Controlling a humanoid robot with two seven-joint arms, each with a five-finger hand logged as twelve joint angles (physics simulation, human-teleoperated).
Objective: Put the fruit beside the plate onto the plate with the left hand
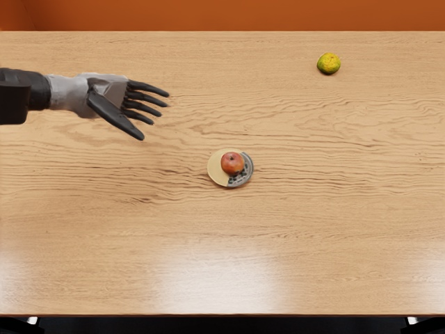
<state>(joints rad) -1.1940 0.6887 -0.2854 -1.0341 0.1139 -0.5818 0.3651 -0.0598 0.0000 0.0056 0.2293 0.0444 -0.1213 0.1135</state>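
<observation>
apple [232, 163] sits on the plate [215, 168], so the placing looks done and little seems left. left hand [118, 101] hovers well apart to the plate's left, fingers spread, holding nothing. a yellow-green fruit [328, 63] lies far off, untouched.

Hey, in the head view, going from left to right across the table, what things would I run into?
left robot hand, fingers spread and holding nothing → plate with the red apple sitting on it → yellow-green fruit, farther back on the table
</observation>
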